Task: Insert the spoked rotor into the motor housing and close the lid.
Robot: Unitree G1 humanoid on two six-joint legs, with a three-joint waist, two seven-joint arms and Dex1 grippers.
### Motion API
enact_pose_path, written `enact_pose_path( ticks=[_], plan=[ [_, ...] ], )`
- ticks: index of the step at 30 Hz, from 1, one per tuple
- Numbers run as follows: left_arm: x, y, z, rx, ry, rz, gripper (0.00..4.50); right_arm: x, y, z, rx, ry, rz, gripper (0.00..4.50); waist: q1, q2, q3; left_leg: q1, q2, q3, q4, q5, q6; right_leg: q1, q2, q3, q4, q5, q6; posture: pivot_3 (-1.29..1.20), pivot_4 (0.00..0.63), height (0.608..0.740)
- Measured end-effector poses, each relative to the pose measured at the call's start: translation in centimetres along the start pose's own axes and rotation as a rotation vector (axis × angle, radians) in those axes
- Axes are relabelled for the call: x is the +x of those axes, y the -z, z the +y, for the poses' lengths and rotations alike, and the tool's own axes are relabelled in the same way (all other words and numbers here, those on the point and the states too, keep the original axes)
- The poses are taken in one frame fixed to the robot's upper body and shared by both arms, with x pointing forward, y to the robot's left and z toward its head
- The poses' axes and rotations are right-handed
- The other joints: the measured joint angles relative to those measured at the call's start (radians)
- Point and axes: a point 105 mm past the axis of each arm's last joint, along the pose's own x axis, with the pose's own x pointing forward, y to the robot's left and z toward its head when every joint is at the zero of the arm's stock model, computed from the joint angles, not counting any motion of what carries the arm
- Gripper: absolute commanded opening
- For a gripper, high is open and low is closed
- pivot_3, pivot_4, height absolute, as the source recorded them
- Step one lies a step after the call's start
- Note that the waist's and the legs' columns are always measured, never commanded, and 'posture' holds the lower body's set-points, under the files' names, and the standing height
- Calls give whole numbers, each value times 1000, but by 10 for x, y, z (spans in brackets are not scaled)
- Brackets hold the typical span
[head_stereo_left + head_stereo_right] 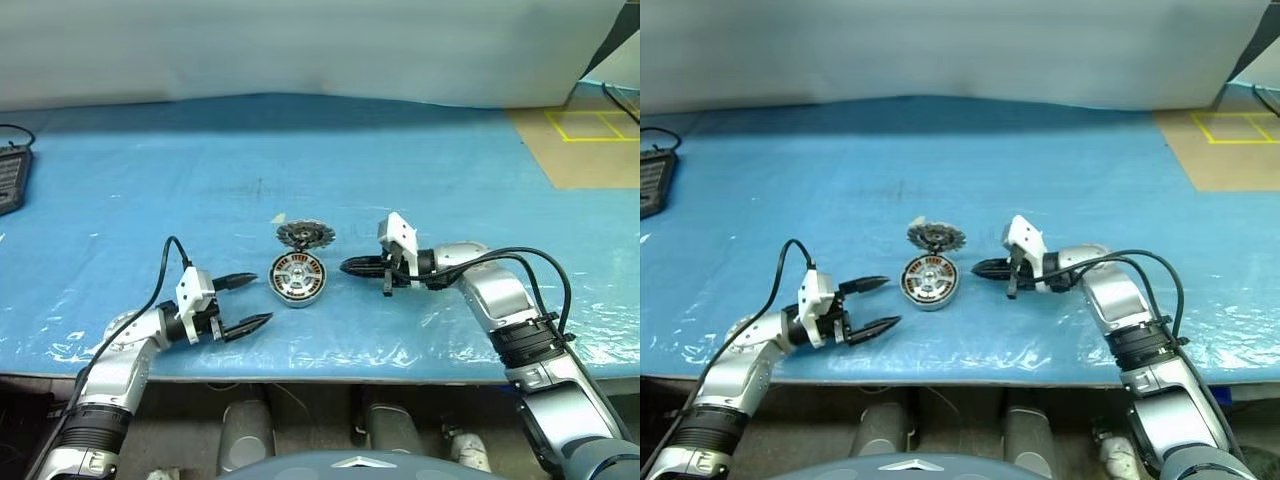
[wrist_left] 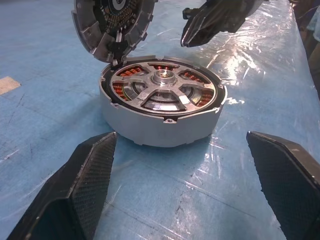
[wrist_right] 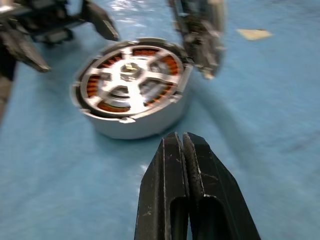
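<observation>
A blue sheet (image 1: 300, 160) under clear plastic film is spread over the table, and a tan floor area with yellow tape lines (image 1: 590, 140) is seen past its far right corner. A dark keypad-like device (image 1: 10, 178) is laid at the far left edge. The housing (image 1: 298, 277) is set near the middle of the sheet, between the two grippers, its open face turned up. The rotor (image 2: 162, 87) is seated inside the housing, silver spokes and hub level with the rim, copper windings seen through the gaps. The lid (image 1: 305, 236) is propped upright against the far rim of the housing, touching it and tilted, its toothed edge raised off the sheet. The left gripper (image 1: 245, 302) is held just left of the housing, apart from it, with its jaws spread wide and nothing between them. The right gripper (image 1: 352, 266) is held just right of the housing, pointed toward it, with its fingers (image 3: 192, 200) pressed together and nothing held. A small pale scrap (image 1: 279, 217) is left on the sheet just beyond the lid.
</observation>
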Motion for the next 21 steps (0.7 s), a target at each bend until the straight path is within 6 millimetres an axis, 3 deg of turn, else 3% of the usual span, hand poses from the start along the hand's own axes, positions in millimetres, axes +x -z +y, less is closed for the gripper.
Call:
enact_pose_path(
  ticks=[4, 9, 12, 15, 18, 21],
  plan=[
    [0, 0, 2, -2, -2, -2, 4363, 0, -2, -43, -9, 201, 9, 55, -6, 0, 0, 0, -1, 0, 0, 0, 0, -1, 0, 1, 1, 0, 1, 0, 150, 740],
    [0, 1, 3, -7, -6, -3, 4363, 14, -46, -59, -84, 215, -104, 55, -21, 0, 0, -1, 0, 0, 0, 0, 0, -1, 0, 0, 1, 1, -2, 0, 150, 740],
    [0, 1, 2, -11, -10, -5, 4363, 26, -72, -52, -114, 148, -171, 55, -20, 0, 0, -1, 1, 0, 0, 0, -1, -1, 0, -2, 1, 0, -4, 0, 150, 740],
    [-1, 4, 0, -20, -19, -2, 4363, 39, -84, -35, -92, 48, -227, 55, -19, 0, 0, -2, 2, 0, 0, -1, -1, -1, 0, -3, 1, -1, -5, 0, 150, 740],
    [-3, 6, -2, -25, -28, 0, 4363, 44, -89, -16, -85, -43, -250, 55, -17, 0, 0, -2, 4, 0, 1, -1, -1, 0, 1, -4, 1, -1, -5, 0, 150, 740],
    [-3, 6, -2, -27, -35, 1, 4363, 48, -81, 4, -78, -118, -236, 55, -13, 0, 0, -1, 4, 0, 1, -1, -1, 0, 1, -4, 1, -1, -5, 0, 150, 740]
  ],
)
